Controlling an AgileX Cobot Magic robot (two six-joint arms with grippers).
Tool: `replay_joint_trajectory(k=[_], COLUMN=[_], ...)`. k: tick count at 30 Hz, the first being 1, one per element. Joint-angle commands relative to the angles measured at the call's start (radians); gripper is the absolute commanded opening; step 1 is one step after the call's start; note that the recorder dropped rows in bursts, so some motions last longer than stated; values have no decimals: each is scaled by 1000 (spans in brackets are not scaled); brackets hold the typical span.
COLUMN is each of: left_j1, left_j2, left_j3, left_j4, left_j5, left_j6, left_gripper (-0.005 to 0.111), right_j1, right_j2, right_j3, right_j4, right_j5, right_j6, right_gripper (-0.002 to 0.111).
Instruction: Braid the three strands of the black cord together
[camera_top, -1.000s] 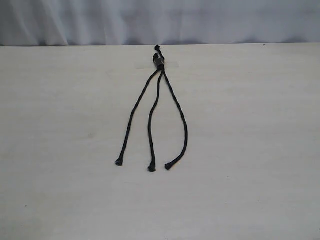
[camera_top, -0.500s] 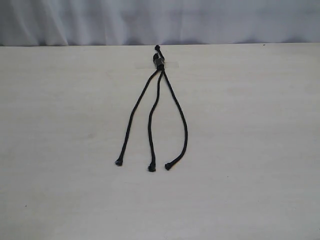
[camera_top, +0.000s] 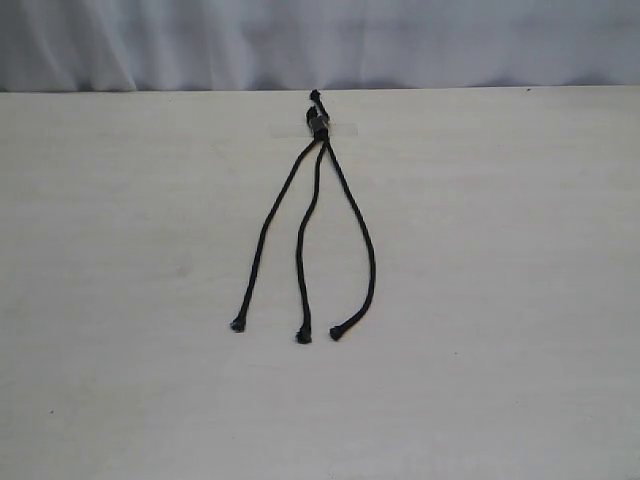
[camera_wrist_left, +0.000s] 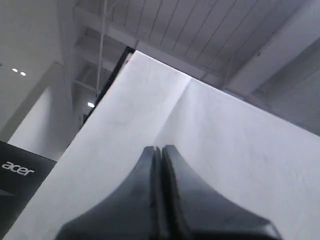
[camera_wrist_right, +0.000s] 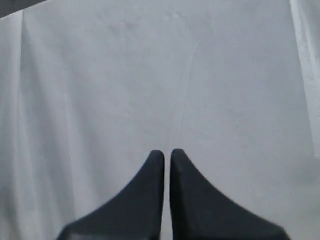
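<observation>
The black cord (camera_top: 319, 125) lies on the pale table (camera_top: 500, 300), its knotted end taped down near the far edge. From there three strands fan out toward the front, unbraided and apart: a left strand (camera_top: 266, 232), a middle strand (camera_top: 303, 240) and a right strand (camera_top: 366, 245), each ending in a small knobbed tip. Neither arm shows in the exterior view. My left gripper (camera_wrist_left: 162, 148) is shut and empty, facing a white cloth. My right gripper (camera_wrist_right: 167, 152) is shut with only a thin slit between its fingers, also facing white cloth. The cord is out of both wrist views.
A white curtain (camera_top: 320, 40) hangs behind the table's far edge. A dark monitor marked acer (camera_wrist_left: 20, 175) stands at the side of the left wrist view, under a ribbed ceiling.
</observation>
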Motion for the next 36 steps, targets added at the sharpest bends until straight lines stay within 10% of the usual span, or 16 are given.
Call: replay_joint_trajectory(k=[1,7,14,19,36], left_j1=[-1,-27,-477,-680,-779], left_j2=[159,623,1250,1613,1975], left_j3=[-142,-309,-486,-672,-927], left_j4=[122,267,342,346,440], left_j5=[376,657,670,681,824], left_j6=[10,-115,-112,-112,-116], left_gripper=[0,0,1,35,43], right_j1=[-4,-4,-4,-4,-4], right_j2=[129,607,1129,1185,1185], right_j3=[-121,-227,-266,-266,-266], right_j4=[-46,-46,-46,-46,-46], right_j5=[218,382,423,397,395], right_j6=[4,-17,-50,-50,-50], right_gripper=[4,4,4,4,4])
